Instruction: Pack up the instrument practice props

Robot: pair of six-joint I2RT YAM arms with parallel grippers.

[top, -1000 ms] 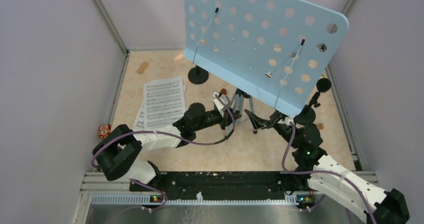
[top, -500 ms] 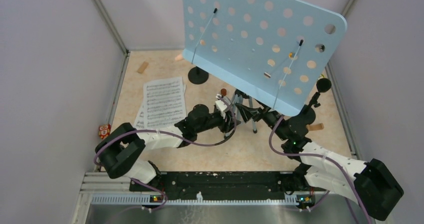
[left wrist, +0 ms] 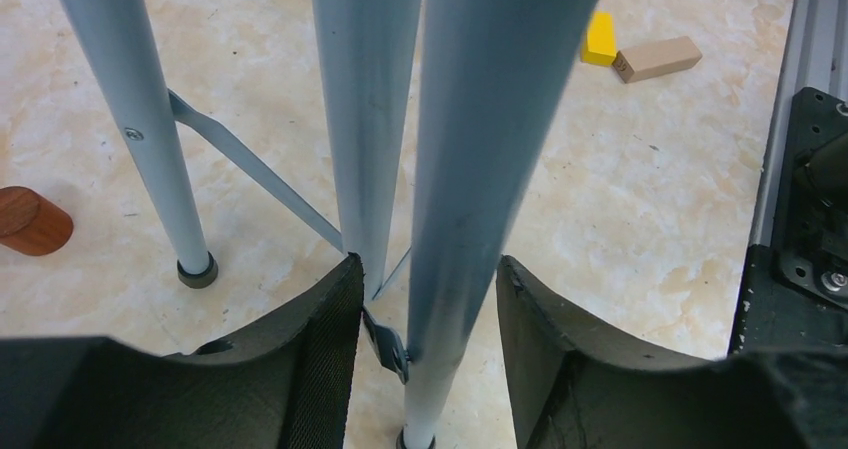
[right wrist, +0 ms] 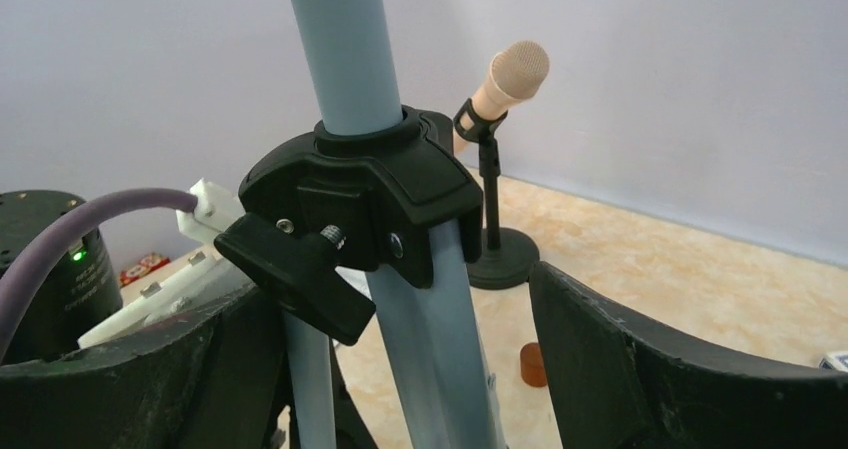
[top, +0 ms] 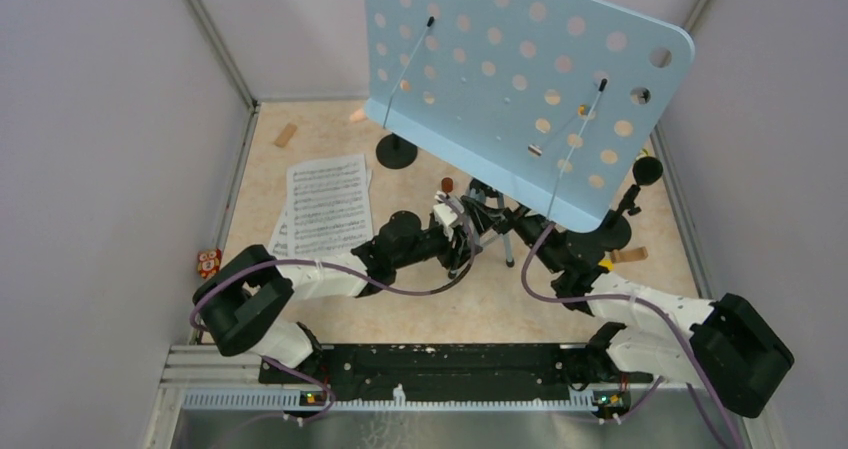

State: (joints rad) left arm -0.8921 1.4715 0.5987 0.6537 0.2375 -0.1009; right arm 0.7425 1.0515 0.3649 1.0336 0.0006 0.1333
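The light-blue perforated music rack [top: 520, 79] stands on grey tripod legs [top: 490, 214] mid-table. My left gripper [top: 466, 237] is open with one tripod leg [left wrist: 455, 229] between its fingers [left wrist: 320, 369], low near the foot. My right gripper [top: 522, 234] is open around the legs just under the black collar [right wrist: 350, 204]. White sheet-music pages [top: 325, 204] lie to the left. A beige microphone [right wrist: 515, 74] stands in a black round-based holder [top: 397, 152]. A black microphone [top: 648, 170] stands in the second holder [top: 612, 231].
A brown cylinder [left wrist: 30, 221] lies by the tripod feet. A yellow block [left wrist: 600, 39] and a wooden block [left wrist: 660, 57] lie to the right. Another wooden block [top: 287, 134] and a red patterned toy [top: 208, 261] sit at the left. Walls close in on three sides.
My right arm has swung left from beside the right mic holder, bringing its open jaws around the tripod. My left gripper has moved down onto a tripod leg.
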